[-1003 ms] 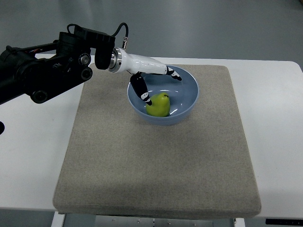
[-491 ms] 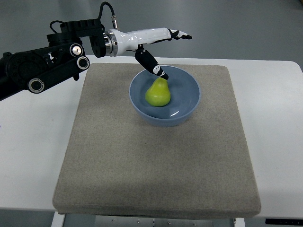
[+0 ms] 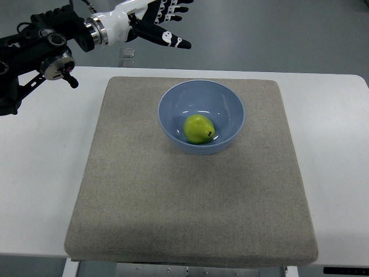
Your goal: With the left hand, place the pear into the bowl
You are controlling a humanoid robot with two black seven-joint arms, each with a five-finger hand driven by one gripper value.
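A green pear [image 3: 199, 128] lies on its side inside the blue bowl [image 3: 230, 98], which stands on the grey mat at its upper middle. My left hand [image 3: 167, 26] is raised at the top left of the picture, well above and behind the bowl. Its white and black fingers [image 3: 173, 40] are spread and hold nothing. The black left arm comes in from the upper left edge. The right arm does not show.
The grey mat [image 3: 190, 196] covers most of the white table [image 3: 40, 173]. A small pale object [image 3: 128, 52] lies on the floor beyond the table's far edge.
The left hand has risen out of the bowl and drawn back up and to the left. The pear, upright half a second ago, has tipped onto its side in the bowl.
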